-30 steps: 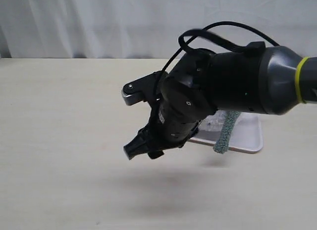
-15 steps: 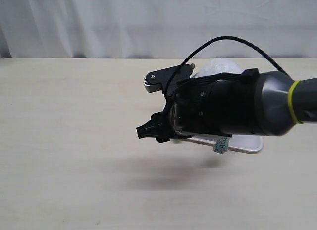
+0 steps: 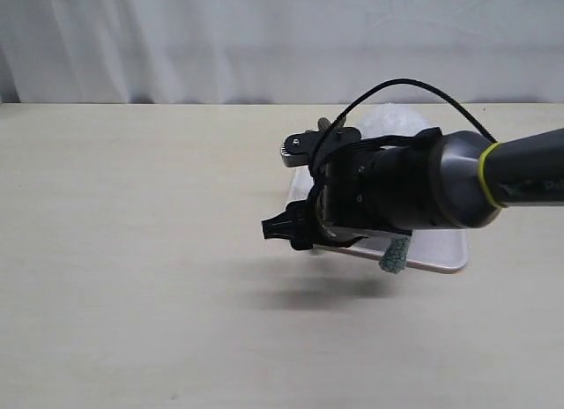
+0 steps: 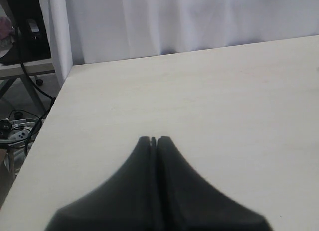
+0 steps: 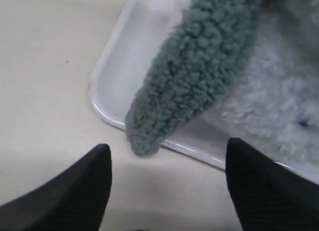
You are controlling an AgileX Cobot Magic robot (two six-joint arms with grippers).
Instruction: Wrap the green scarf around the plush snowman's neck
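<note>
Only left wrist view shows left end effector (image 4: 153, 140), pressed together | right end effector (image 5: 168, 164) spread near green scarf (image 5: 199, 66) tip

The green scarf (image 5: 194, 66) looked like a thick knitted cloth, fuzzy and rough with many small curls, and fully matt. Under it, the white tray (image 5: 144, 27) looked like smooth plastic, with a soft shine along its rim. The plush snowman (image 5: 284, 101) had a fluffy white pile, a little clumped. The fingers (image 5: 259, 186) of my right gripper (image 5: 167, 151) were black and matt, with a fine grid texture, like rubber or plastic. My left gripper (image 4: 153, 140) was also black and matt, smooth as far as I could see. The table (image 3: 132, 250) was pale, with a faint wood-like grain and no gloss. The shell of my right arm (image 3: 441, 189) was dark grey and smooth, with a slight satin finish.
</note>
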